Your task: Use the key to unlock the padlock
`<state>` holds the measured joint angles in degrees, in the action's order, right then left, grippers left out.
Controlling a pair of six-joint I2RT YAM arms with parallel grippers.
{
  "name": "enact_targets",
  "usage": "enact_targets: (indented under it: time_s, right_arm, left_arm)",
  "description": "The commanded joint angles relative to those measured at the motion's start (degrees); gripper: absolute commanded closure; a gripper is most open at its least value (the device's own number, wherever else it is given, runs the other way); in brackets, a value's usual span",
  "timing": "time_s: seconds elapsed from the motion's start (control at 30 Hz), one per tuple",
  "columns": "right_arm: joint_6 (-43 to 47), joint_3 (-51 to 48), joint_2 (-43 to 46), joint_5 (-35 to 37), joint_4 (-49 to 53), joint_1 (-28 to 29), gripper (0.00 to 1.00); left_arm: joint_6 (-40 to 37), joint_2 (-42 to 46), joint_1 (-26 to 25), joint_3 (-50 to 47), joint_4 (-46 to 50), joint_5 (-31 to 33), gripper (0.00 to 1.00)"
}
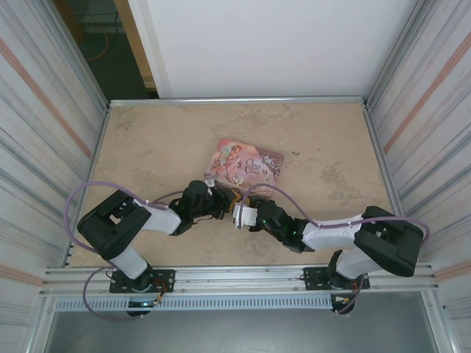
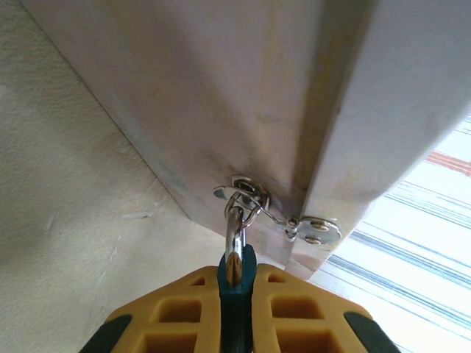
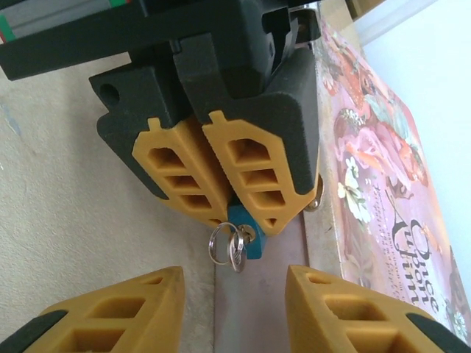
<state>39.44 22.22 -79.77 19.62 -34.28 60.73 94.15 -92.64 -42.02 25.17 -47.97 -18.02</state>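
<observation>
Over beige tabletop point(image 1: 147, 147), left tool point(image 3: 239, 213) clamps the padlock point(image 3: 249, 237), key point(image 3: 237, 254) just before the parted, empty right tool point(image 3: 235, 309)

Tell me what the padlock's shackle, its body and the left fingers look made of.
Shackle: bare metal, likely steel; polished, with bright mirror glints.
Padlock body: blue, smooth and evenly coloured; painted metal or plastic, can't tell which.
Left fingers: matte yellow-orange plastic with ribbed open pockets, looks moulded or printed; no shine.
</observation>
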Motion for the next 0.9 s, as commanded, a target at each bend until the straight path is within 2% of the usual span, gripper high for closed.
enact_targets:
  time_s: [0.0,0.87]
  right_arm:
    - [-1.5,2.0,-1.3,0.4,-1.4,-0.3,0.62]
    - [-3.5,3.8,-6.4,2.4,-4.1,-0.6,0.84]
  left_arm:
    - [-0.6,0.7,-0.1,0.8,1.9,-1.6,1.0]
    - [-0.2,-0.3,-0.2,0.9,1.0,-2.2,1.0]
